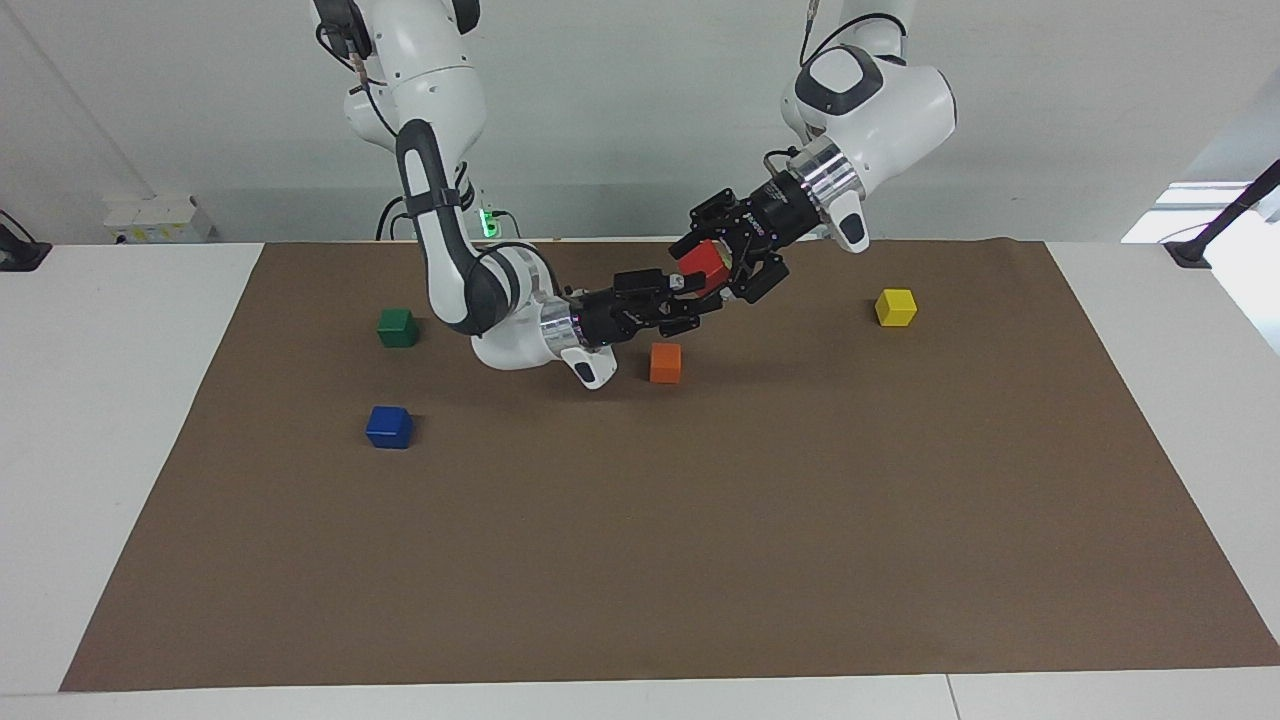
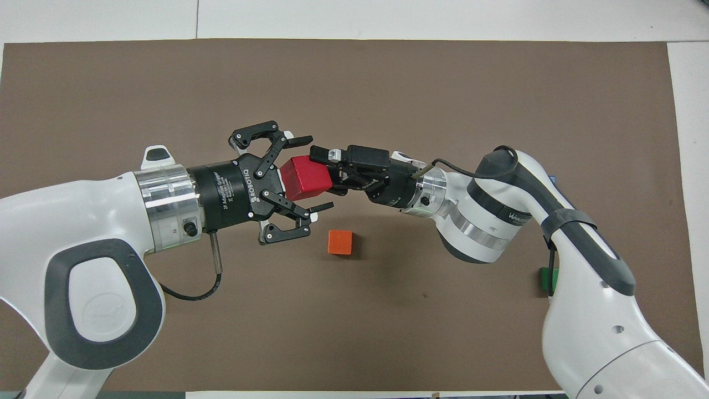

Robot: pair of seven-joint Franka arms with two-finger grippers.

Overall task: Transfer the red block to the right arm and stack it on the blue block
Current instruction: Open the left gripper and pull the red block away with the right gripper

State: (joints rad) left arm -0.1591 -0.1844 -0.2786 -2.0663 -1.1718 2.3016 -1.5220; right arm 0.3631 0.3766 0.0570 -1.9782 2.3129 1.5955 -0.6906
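Observation:
The red block (image 1: pixel 703 265) hangs in the air between the two grippers, over the mat just beyond the orange cube from the robots. My right gripper (image 1: pixel 698 290) is shut on its edge; in the overhead view (image 2: pixel 328 173) its fingers pinch the block (image 2: pixel 302 177). My left gripper (image 1: pixel 718 270) surrounds the block from the other end, its fingers (image 2: pixel 304 138) spread wide and apart from the block's faces. The blue block (image 1: pixel 389 427) sits on the mat toward the right arm's end, farther from the robots than the green cube. In the overhead view it is almost hidden by the right arm.
An orange cube (image 1: pixel 665 362) lies on the brown mat (image 1: pixel 640 560) just under the grippers. A green cube (image 1: pixel 397 327) is toward the right arm's end, near that arm's elbow. A yellow cube (image 1: pixel 895 307) is toward the left arm's end.

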